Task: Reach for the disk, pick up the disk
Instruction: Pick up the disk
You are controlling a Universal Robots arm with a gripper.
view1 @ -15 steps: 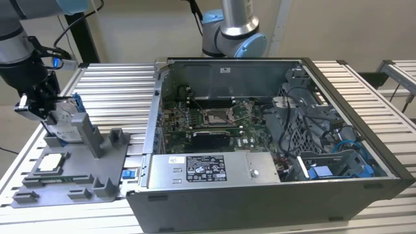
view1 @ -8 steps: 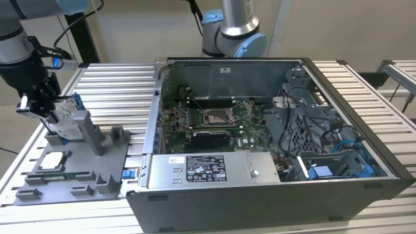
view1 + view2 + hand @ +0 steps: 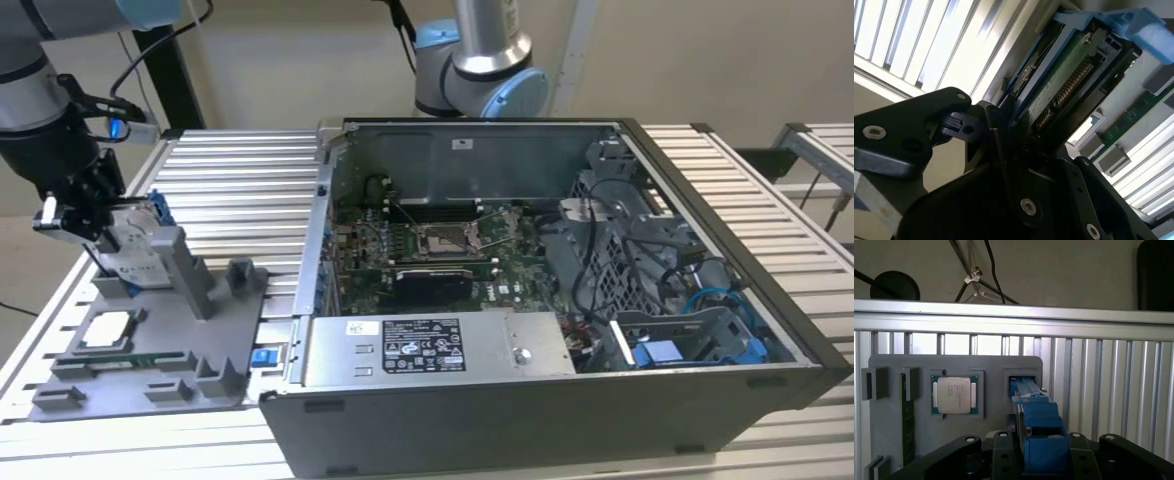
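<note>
**Q:** Exterior view: where is the disk, and where are you?

**A:** The disk [image 3: 134,243] stands on edge in a slot of the grey tray [image 3: 194,350]. The tray lies at the exterior view's left on the slatted table [image 3: 240,170], beside the open computer case [image 3: 534,400]. My gripper [image 3: 91,222] sits over the disk's upper end. The square chip [image 3: 107,330] lies flat nearer the tray's front, apart from my hold.

**Q:** Second wrist view: what is your grip?

**A:** My gripper [image 3: 1024,132] is clamped on the disk [image 3: 1064,85]. The black fingers [image 3: 998,129] bear on its two broad sides, and I see no gap between them and the disk. The green circuit board and its row of contacts face the camera, and the blue frame runs along the edge.

**Q:** First wrist view?

**A:** The disk [image 3: 1036,415] runs from my gripper [image 3: 1036,452] down into its slot in the tray [image 3: 989,365]. Its lower end sits in the slot, so it is not yet lifted out. The chip [image 3: 953,395] rests in its own pocket just beside that slot.

**Q:** How will the disk handle?

**A:** I judge it rigid and fairly heavy for its size. Its metal sides look smooth, so a light squeeze may let it slip. The bare board and contacts look fragile. The hold therefore belongs on the flat sides or the blue frame, near the upper end. The disk seems to fit its slot closely and would probably bind if tilted.
</note>
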